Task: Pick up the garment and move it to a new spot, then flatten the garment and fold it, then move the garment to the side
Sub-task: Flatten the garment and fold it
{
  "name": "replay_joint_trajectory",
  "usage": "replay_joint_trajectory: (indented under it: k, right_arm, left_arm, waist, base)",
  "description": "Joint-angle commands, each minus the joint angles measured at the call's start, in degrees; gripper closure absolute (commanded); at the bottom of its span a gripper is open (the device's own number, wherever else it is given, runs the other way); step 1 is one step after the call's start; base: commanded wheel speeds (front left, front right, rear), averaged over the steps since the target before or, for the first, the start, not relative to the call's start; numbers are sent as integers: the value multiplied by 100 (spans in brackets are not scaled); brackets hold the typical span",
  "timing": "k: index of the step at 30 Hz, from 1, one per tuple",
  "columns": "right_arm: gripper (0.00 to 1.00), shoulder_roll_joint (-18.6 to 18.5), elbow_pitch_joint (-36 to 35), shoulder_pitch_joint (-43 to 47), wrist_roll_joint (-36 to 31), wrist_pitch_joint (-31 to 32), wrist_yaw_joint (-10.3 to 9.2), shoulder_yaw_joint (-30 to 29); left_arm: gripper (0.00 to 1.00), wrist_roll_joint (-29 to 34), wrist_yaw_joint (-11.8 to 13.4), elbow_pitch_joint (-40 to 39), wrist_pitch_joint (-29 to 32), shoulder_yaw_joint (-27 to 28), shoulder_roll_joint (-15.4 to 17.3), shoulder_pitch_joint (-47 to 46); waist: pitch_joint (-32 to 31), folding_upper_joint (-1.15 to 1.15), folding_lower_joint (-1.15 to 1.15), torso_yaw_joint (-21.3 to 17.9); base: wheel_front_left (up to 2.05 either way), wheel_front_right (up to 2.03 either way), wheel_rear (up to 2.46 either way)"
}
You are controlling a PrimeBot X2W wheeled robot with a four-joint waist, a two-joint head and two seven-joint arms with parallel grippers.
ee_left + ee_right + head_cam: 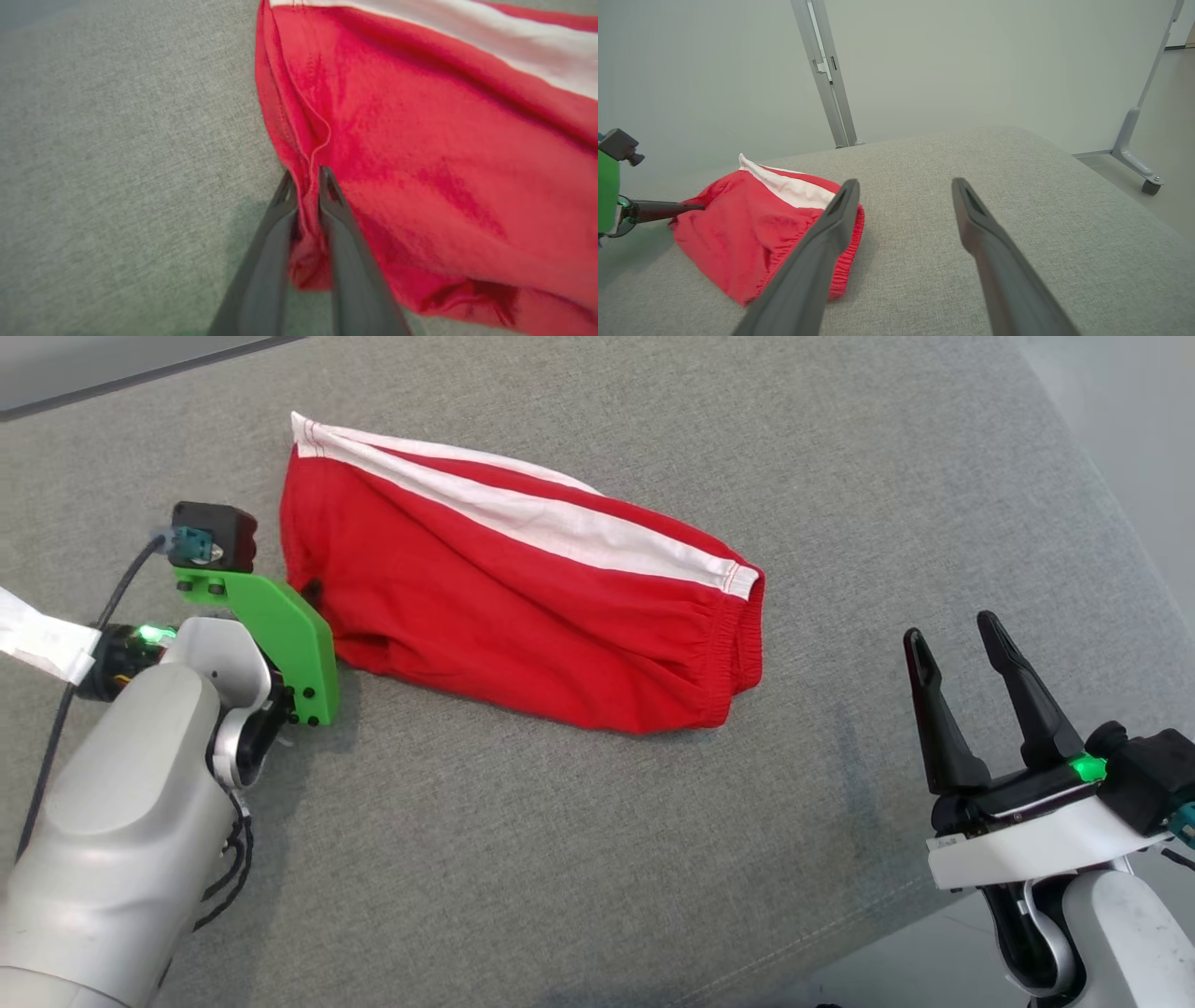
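Left tool [307,179], my forearm angled in from 8 o'clock, pinches the garment [523,607] at its 9 o'clock hem. Garment lies on grey bench [560,849], long axis 10-to-4, waistband toward 4. Right tool [952,630] apart.

Left hand [307,175] blurred, garment [444,186] cropped at right edge — fabric detail soft.

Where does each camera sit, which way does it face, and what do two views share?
Head view: on the head, looking down at the garment on the cushion; left forearm and open right hand show.
Left wrist view: on the left wrist, looking along the left hand, whose fingers pinch the garment's edge.
Right wrist view: on the right wrist, facing across the cushion toward a wall; right hand's fingers show.
Shared: head and right wrist views both show the garment.
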Motion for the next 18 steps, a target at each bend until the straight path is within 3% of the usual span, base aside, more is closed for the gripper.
replay_joint_trajectory:
  k: [1, 11, 18]
  right_arm:
    - [0, -30, 22, 87, 26, -17, 0, -15]
    - [0, -144, 97, 320, 34, -17, 1, -26]
    - [0, -304, 125, 583, 44, -17, 1, -49]
  left_arm:
    - [100, -8, -23, 33, -58, -40, -30, 241]
    - [100, -277, 132, -424, -1030, 281, -176, 827]
    - [100, -436, 627, -1773, -1754, 483, -211, 2150]
  waist:
    - [-74, 0, 0, 97]
    - [-471, 0, 0, 591]
    - [-760, 0, 0, 1139]
  base:
    - [0, 0, 0]
    - [0, 0, 0]
    - [0, 0, 0]
